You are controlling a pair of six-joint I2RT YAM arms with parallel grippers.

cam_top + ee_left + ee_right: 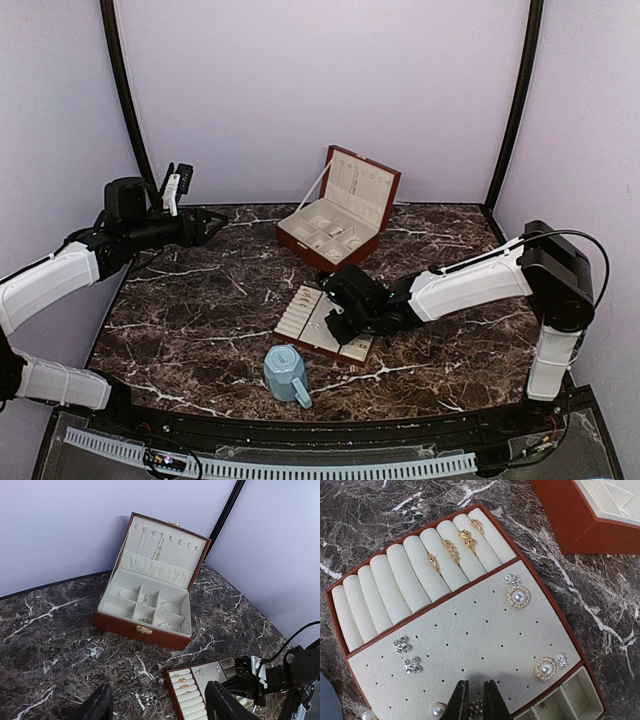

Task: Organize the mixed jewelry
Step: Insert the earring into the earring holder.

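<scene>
2 grippers visible. Right gripper point(475, 704) pressed nearly together, pinching small silvery stud point(476, 710) at edge of perforated cream pad point(485, 635) in flat brown tray point(375, 600). Left gripper point(160, 697) spread wide, empty, above dark marble tabletop point(50, 640). Thin silvery hoops point(171, 607) lie in compartments of open red-brown jewelry box point(125, 627).

Top camera overlooks all; both wrists face the tray point(209, 679), left from afar, right close.
</scene>
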